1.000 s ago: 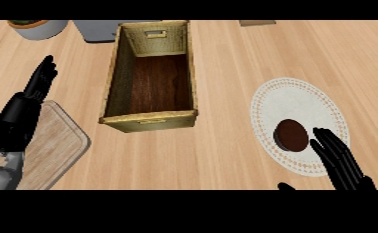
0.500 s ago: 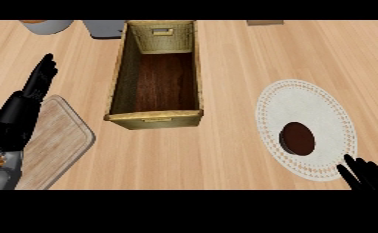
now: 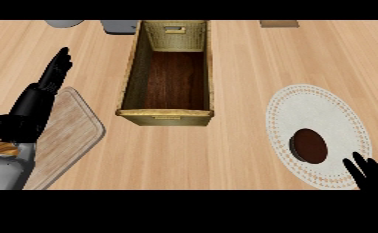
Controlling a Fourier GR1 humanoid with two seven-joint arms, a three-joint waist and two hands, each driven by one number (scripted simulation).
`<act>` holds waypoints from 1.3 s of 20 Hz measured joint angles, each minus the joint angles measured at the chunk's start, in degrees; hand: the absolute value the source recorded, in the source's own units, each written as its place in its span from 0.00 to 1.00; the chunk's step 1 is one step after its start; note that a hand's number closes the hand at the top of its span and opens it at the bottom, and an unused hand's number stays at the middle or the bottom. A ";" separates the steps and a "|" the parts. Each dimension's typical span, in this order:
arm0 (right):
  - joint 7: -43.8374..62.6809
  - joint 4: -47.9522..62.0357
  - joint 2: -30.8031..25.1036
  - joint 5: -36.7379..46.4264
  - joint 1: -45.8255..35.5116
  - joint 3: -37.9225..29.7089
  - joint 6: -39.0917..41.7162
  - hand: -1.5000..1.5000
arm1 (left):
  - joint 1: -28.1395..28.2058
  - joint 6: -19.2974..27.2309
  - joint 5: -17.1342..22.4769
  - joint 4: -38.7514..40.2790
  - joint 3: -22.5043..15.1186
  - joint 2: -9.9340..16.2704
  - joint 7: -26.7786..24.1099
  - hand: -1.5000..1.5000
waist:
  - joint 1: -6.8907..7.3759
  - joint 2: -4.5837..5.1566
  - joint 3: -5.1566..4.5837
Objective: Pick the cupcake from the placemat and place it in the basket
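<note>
At the lower right corner of the head view, only the fingertips of the right hand (image 3: 362, 169) showed, pointing up and fairly straight, holding nothing; how wide the hand as a whole stood could not be told with certainty, since the palm lay out of view. Just beside those fingers (image 3: 348, 165), the cupcake (image 3: 309, 145) sat on the placemat (image 3: 317, 107), near the mat's lower edge, seen from above as a dark brown round. The fingertips were close to the cupcake but apart from it. The placemat was a pale round mat with a dotted border, lying flat on the wooden bench (image 3: 244, 77).

At the lower left, a wooden cutting board (image 3: 68, 132) lay on the bench. The left hand (image 3: 52, 77) stood over the board's upper left edge, fingers straight and held together, pointing up, holding nothing.

Further back, at the middle of the bench, the basket (image 3: 167, 118) stood well apart from the placemat. It was a long rectangular woven basket with a dark wooden floor.

Along the far edge, a grey object (image 3: 119, 25) stood just to the left of the basket's far end.
</note>
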 measured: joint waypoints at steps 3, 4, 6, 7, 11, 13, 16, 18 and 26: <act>4.60 0.12 0.46 0.23 -6.22 1.24 6.02 0.00 | -1.29 -0.54 -0.67 0.47 -0.05 -0.85 0.52 0.50 | 0.74 0.10 0.07; 6.12 0.17 0.99 0.38 -7.61 2.28 7.66 0.00 | -1.30 -0.99 -0.66 0.29 0.21 -0.90 0.68 0.50 | 0.83 0.08 0.09; 7.47 0.94 2.17 0.73 -10.25 2.77 10.48 0.00 | -1.48 -1.38 -1.45 1.50 0.74 -1.94 -0.19 0.50 | 0.89 0.07 0.14; 8.03 1.56 3.09 1.05 -11.35 3.45 11.65 0.00 | -1.62 -1.88 -1.71 1.69 1.18 -2.04 -0.13 0.50 | 0.93 0.06 0.14; 10.61 2.91 6.08 1.87 -15.98 4.61 17.05 0.00 | -2.23 -2.63 -3.14 2.78 1.93 -3.89 -0.36 0.50 | 1.05 0.06 0.19; 10.24 4.58 7.75 3.77 -16.63 5.62 17.42 0.00 | -3.17 -3.75 -3.39 3.67 2.87 -4.30 -0.11 0.50 | 0.98 0.04 0.20; 9.35 7.83 10.13 5.23 -18.60 5.60 17.88 0.00 | -1.83 -4.56 -4.38 2.51 3.60 -5.01 -0.37 0.50 | 1.07 0.02 0.22; 7.97 9.36 11.21 6.40 -18.30 5.30 16.94 0.00 | -1.71 -5.05 -5.15 2.95 4.19 -5.73 -0.55 0.50 | 0.98 0.00 0.24; 2.15 14.43 14.33 9.65 -18.00 3.17 13.42 0.00 | -0.96 -7.21 -6.86 0.54 6.57 -7.17 1.46 0.50 | 0.93 -0.03 0.25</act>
